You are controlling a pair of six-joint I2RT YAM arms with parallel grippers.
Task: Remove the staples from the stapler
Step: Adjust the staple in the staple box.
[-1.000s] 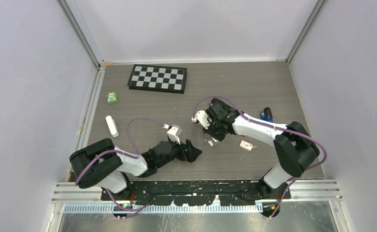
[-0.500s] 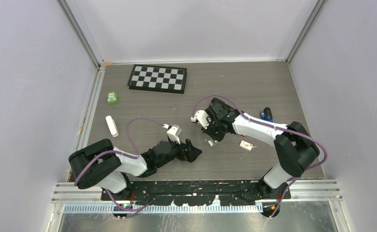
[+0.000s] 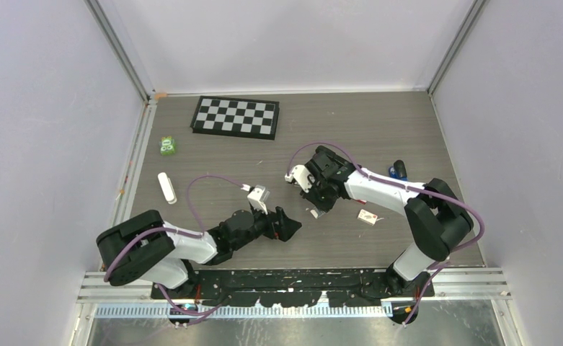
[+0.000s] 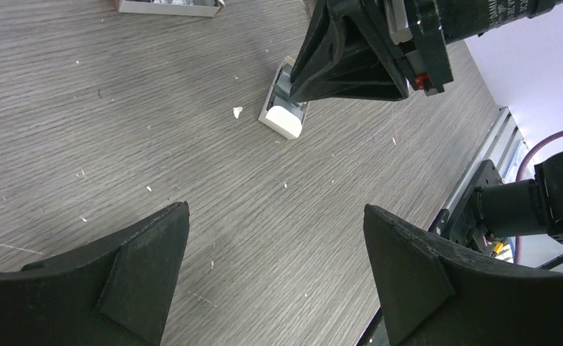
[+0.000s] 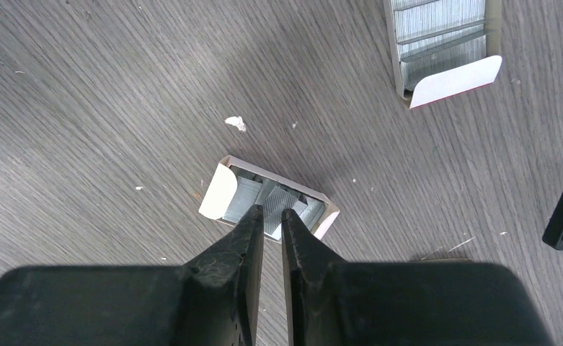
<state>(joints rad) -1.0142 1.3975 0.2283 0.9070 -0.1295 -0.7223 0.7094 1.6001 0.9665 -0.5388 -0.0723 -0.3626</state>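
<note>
A small whitish open box [image 5: 224, 189] lies on the table and holds silvery-grey ribbed staples [image 5: 244, 200]. It also shows in the top view [image 3: 314, 213] and in the left wrist view [image 4: 284, 119]. My right gripper [image 5: 270, 210] points down into this box. Its fingers are nearly together, with a tilted strip of staples at their tips. My left gripper [image 4: 275, 209] is wide open and empty, low over bare table, a short way left of the box [image 3: 284, 222]. I cannot make out a stapler for certain.
A red-and-white box [image 3: 368, 216] with more staples lies right of the whitish box and shows in the right wrist view [image 5: 444, 43]. A blue-black object [image 3: 397, 170], a white bar [image 3: 166, 187], a green object [image 3: 167, 146] and a checkerboard [image 3: 236, 117] lie farther off.
My right arm has shifted slightly left, and its gripper stays at the whitish box. My left gripper has stayed where it was, still open.
</note>
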